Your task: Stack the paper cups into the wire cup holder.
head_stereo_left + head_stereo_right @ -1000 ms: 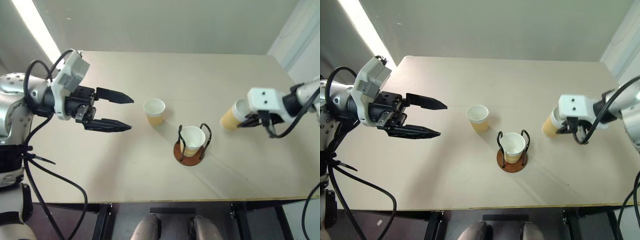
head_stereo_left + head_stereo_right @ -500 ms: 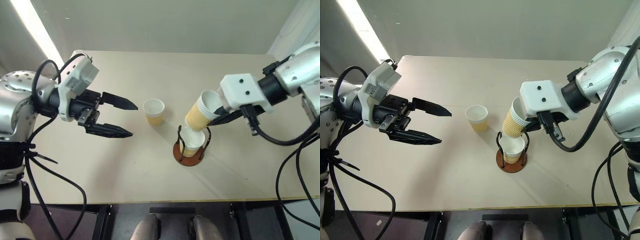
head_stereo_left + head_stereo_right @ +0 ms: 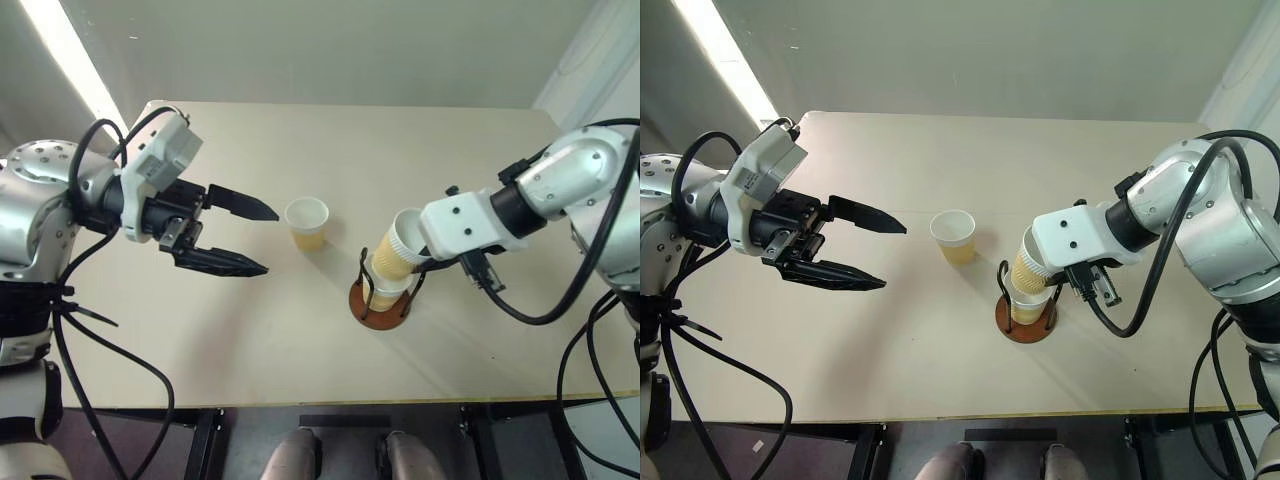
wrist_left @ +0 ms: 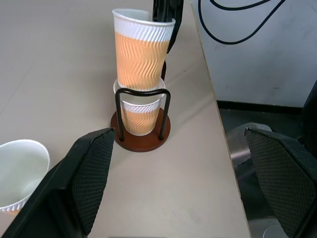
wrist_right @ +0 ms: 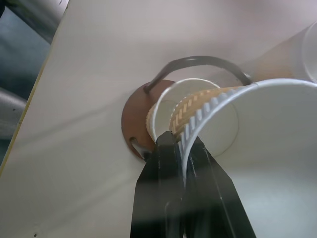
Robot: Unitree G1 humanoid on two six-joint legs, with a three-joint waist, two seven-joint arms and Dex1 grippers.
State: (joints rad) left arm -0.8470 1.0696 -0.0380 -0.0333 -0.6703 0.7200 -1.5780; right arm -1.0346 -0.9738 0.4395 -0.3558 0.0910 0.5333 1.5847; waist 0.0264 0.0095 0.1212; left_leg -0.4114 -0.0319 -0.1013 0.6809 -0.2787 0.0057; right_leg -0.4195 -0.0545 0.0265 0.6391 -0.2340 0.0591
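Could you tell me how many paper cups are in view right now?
3: one in the wire cup holder, one pinched by the right end effector entering it, one standing on the table.

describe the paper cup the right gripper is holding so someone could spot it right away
Find the wire cup holder near the table's front middle. A cup already sits inside; the held cup tilts into its mouth, rim pinched by the right gripper.

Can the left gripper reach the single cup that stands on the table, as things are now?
Probably yes. The left gripper is open and points toward the single cup, with only bare table between them. The right gripper, shut on another cup over the holder, stays to the other side.
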